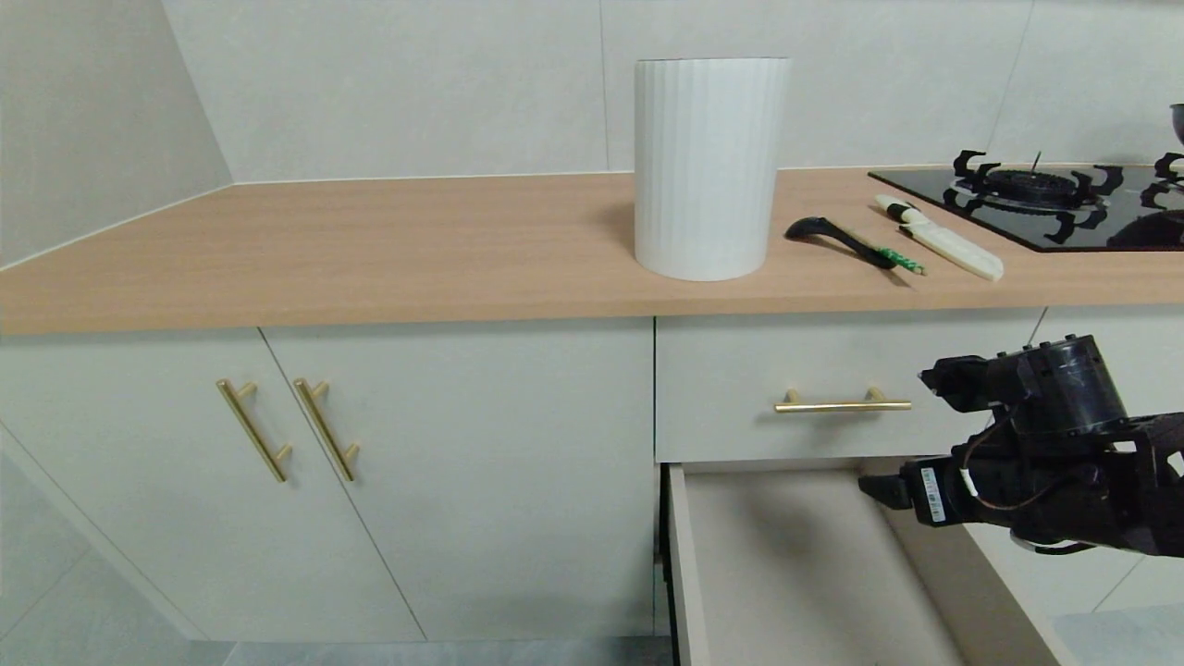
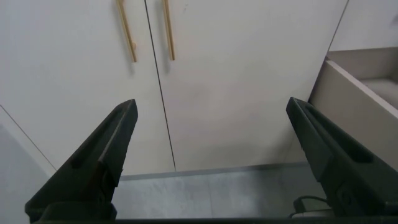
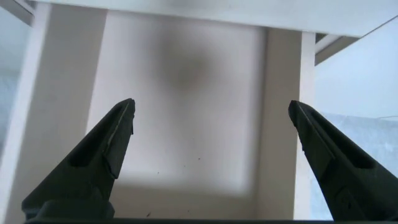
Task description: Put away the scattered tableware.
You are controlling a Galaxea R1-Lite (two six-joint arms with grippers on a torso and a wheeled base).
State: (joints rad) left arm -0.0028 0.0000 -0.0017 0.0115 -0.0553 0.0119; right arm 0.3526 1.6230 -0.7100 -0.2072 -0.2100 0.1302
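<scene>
A black ladle [image 1: 840,240] and a white knife [image 1: 945,240] lie on the table [image 1: 370,245] at 3 o'clock from the white canister [image 1: 710,166]. The right gripper [image 3: 211,106] hangs wide open and empty over the open drawer [image 1: 786,555]. The left gripper [image 2: 211,102], also spread and empty, faces the cabinet doors [image 2: 217,81].

Your head camera faced the bench [image 1: 370,250] squarely from mid range. Your right wrist camera looked down past the right claw [image 3: 211,104] into the drawer [image 3: 186,93], which the head view shared. Beyond the left claw [image 2: 211,102] stood the cupboard doors [image 2: 236,81], close.
</scene>
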